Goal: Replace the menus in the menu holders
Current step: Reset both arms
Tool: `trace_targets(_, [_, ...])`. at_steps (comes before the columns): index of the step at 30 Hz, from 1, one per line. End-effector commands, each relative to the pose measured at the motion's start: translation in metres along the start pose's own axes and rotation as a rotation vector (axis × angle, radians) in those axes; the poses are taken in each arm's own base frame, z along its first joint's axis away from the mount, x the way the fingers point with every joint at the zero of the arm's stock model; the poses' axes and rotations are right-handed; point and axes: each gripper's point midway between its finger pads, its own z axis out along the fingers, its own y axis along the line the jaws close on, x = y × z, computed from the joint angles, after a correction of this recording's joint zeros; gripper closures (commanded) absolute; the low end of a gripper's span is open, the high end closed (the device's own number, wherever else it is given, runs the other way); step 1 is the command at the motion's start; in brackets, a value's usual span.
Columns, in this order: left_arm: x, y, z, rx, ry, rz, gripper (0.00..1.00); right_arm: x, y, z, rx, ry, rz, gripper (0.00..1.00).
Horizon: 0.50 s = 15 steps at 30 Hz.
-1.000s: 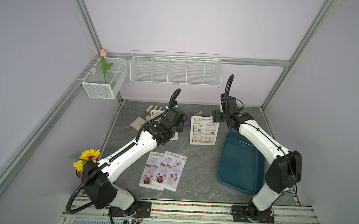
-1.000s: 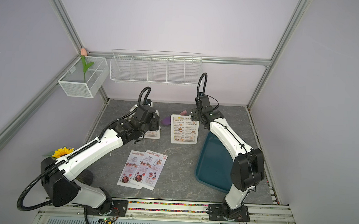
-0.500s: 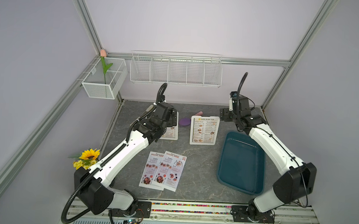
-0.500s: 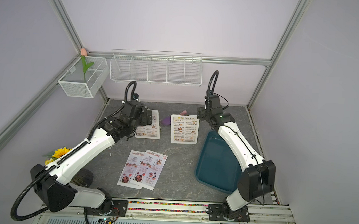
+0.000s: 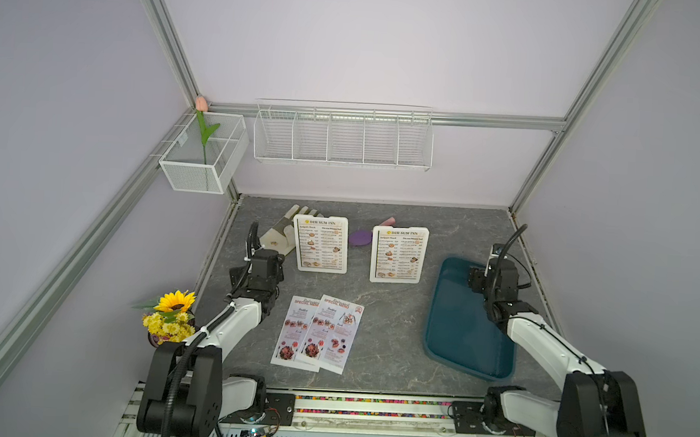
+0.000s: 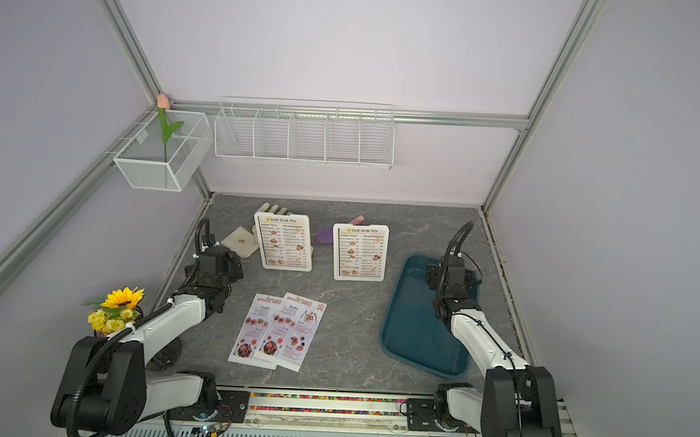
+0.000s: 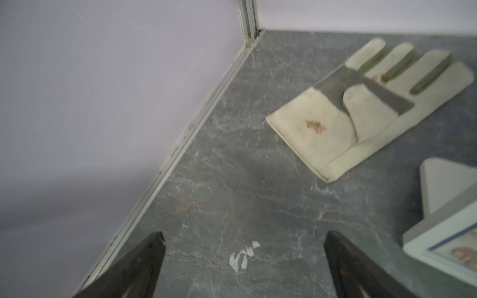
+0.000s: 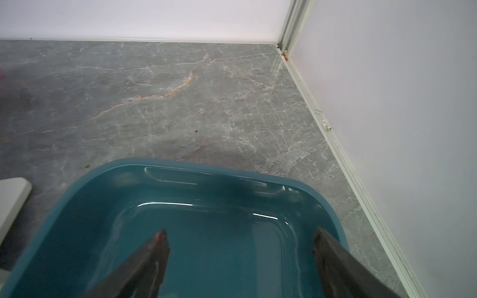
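Two white menu holders stand upright at the back of the table in both top views, the left one [image 5: 320, 244] and the right one [image 5: 398, 254]. Each shows a white "DIM SUM INN" menu in its face. Two pinkish "SPECIAL MENU" sheets [image 5: 318, 332] lie overlapped flat on the table in front. My left gripper [image 5: 270, 262] hangs left of the left holder, open and empty over bare table [image 7: 245, 240]. A corner of that holder [image 7: 438, 227] shows in the left wrist view. My right gripper [image 5: 480, 277] is open and empty above the teal tray [image 8: 240, 234].
The dark teal tray [image 5: 453, 342] lies at the right. A pale work glove [image 7: 361, 108] lies behind the left holder, a purple and pink tool [image 5: 359, 237] between the holders. A sunflower bunch [image 5: 169, 314] stands front left. White wire baskets [image 5: 343, 134] hang on the back wall.
Both arms have drawn back from the holders toward the front, the left to the table's left side, the right to above the tray. The left holder is now uncovered. The left jaws have opened wider.
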Motion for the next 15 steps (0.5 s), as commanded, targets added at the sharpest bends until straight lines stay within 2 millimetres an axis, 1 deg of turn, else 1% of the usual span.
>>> trace_targets(1, [-0.038,-0.025,0.0,0.136,-0.19,-0.027,0.01,-0.008,-0.009,0.003,0.003,-0.133,0.041,0.11])
trace_targets(3, [-0.047,-0.021,0.007,0.131,-0.23,-0.081,0.01,0.003,-0.015,0.007,0.016,-0.174,0.068,0.11])
trace_targets(4, [-0.051,-0.022,0.009,0.148,-0.258,-0.104,0.01,0.006,-0.014,0.01,0.004,-0.197,0.08,0.11])
trace_targets(5, [-0.053,-0.027,0.01,0.182,-0.278,-0.11,0.01,0.003,-0.012,0.012,-0.008,-0.231,0.086,0.11])
trace_targets(6, [-0.05,-0.032,0.014,0.199,-0.278,-0.099,0.01,0.0,-0.003,0.012,-0.055,-0.25,0.077,0.11])
trace_targets(8, [-0.04,-0.034,0.023,0.191,-0.29,-0.109,0.01,-0.001,0.004,0.02,-0.082,-0.254,0.06,0.11])
trace_targets(9, [-0.038,-0.033,0.025,0.18,-0.316,-0.118,0.01,0.007,0.008,0.028,-0.09,-0.232,0.051,0.11])
trace_targets(10, [-0.037,-0.033,0.025,0.182,-0.33,-0.119,0.01,0.008,0.014,0.031,-0.108,-0.256,0.034,0.11])
trace_targets(11, [-0.035,-0.033,0.026,0.181,-0.314,-0.114,0.01,0.016,0.024,0.033,-0.136,-0.26,-0.002,0.11])
trace_targets(12, [-0.033,-0.033,0.027,0.178,-0.288,-0.111,0.01,0.012,0.027,0.033,-0.117,-0.291,-0.025,0.11])
trace_targets(14, [-0.035,-0.032,0.027,0.179,-0.279,-0.118,0.01,0.015,0.026,0.037,-0.103,-0.226,-0.018,0.11])
trace_targets(15, [-0.036,-0.032,0.027,0.179,-0.287,-0.116,0.01,0.014,0.024,0.038,-0.106,-0.229,-0.007,0.11])
